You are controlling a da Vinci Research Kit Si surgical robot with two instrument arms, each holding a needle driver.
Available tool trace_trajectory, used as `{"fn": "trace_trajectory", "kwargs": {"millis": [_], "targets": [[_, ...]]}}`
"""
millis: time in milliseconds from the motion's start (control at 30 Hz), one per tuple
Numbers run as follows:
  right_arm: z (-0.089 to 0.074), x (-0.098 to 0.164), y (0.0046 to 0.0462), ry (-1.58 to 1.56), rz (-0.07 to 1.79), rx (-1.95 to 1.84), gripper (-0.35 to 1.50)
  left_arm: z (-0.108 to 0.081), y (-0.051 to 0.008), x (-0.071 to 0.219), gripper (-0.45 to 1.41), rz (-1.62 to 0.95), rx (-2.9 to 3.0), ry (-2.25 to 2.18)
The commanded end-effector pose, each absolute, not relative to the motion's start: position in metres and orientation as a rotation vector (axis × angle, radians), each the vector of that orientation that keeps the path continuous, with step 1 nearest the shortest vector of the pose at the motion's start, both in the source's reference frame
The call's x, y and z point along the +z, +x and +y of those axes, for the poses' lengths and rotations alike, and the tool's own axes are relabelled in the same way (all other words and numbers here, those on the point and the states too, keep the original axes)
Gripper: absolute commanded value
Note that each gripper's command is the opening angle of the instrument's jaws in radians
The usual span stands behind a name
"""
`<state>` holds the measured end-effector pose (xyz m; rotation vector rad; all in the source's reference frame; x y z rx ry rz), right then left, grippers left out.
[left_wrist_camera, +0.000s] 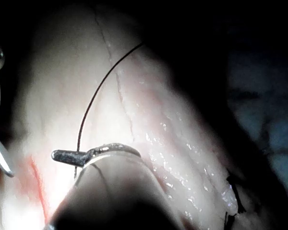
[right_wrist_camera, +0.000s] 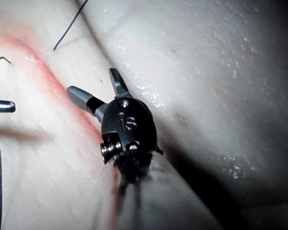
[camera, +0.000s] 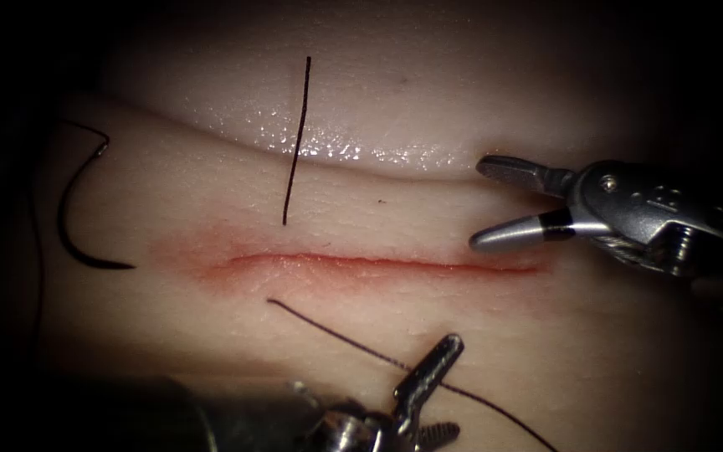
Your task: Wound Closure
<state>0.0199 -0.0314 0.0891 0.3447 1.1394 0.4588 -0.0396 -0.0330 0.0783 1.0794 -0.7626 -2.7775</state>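
The cut [camera: 378, 264] runs across the tissue [camera: 211, 192], rimmed with red fluid. The curved needle [camera: 64, 219] lies on the tissue past the cut's left end, and no tool holds it. My right tool [camera: 479, 203] hovers just above the cut's right end with its jaws open and empty, as the right wrist view also shows [right_wrist_camera: 91, 80]. My left tool [camera: 453, 387] stands open below the cut's middle. A thread [camera: 336, 335] runs from just below the cut and crosses its upper finger [left_wrist_camera: 67, 155], ungripped.
A short straight cut end of thread [camera: 296, 142] lies above the cut, over a glistening fold [camera: 361, 152] in the tissue. The edges of the endoscope view are dark.
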Motion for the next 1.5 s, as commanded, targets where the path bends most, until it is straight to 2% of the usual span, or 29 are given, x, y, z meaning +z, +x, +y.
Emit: {"fn": "trace_trajectory", "kwargs": {"millis": [33, 367, 567, 700, 800, 900, 1167, 1233, 1367, 1500], "targets": [[-0.0315, 0.0898, 0.0207, 0.347, 1.141, 0.457, 1.13, -0.0334, -0.0402, 0.0786, 0.86, -0.762, -2.777, 1.090], [-0.0315, 0.0900, 0.0208, 0.349, 1.144, 0.455, 1.13, -0.0325, -0.0408, 0.0783, 0.84, -0.798, -2.775, 1.120], [-0.0315, 0.0901, 0.0208, 0.349, 1.145, 0.454, 1.13, -0.0325, -0.0415, 0.0779, 0.69, -0.807, -2.761, 1.139], [-0.0315, 0.0902, 0.0208, 0.348, 1.149, 0.446, 1.13, -0.0322, -0.0416, 0.0774, 0.47, -0.831, -2.731, 1.185], [-0.0314, 0.0903, 0.0208, 0.348, 1.149, 0.446, 1.13, -0.0323, -0.0414, 0.0769, 0.12, -0.837, -2.713, 1.203], [-0.0313, 0.0904, 0.0208, 0.350, 1.150, 0.453, 1.13, -0.0327, -0.0412, 0.0765, -0.45, -0.851, -2.688, 1.205], [-0.0314, 0.0904, 0.0210, 0.382, 1.181, 0.433, 1.05, -0.0328, -0.0385, 0.0742, -0.45, -0.798, -2.583, 1.304], [-0.0320, 0.0903, 0.0216, 0.412, 1.193, 0.388, 1.03, -0.0326, -0.0367, 0.0734, -0.45, -0.709, -2.574, 1.373], [-0.0341, 0.0899, 0.0238, 0.444, 1.255, 0.190, 0.61, -0.0320, -0.0346, 0.0730, -0.45, -0.577, -2.559, 1.445], [-0.0354, 0.0892, 0.0272, 0.404, 1.316, 0.022, 0.63, -0.0314, -0.0325, 0.0734, -0.45, -0.468, -2.517, 1.458]]}}
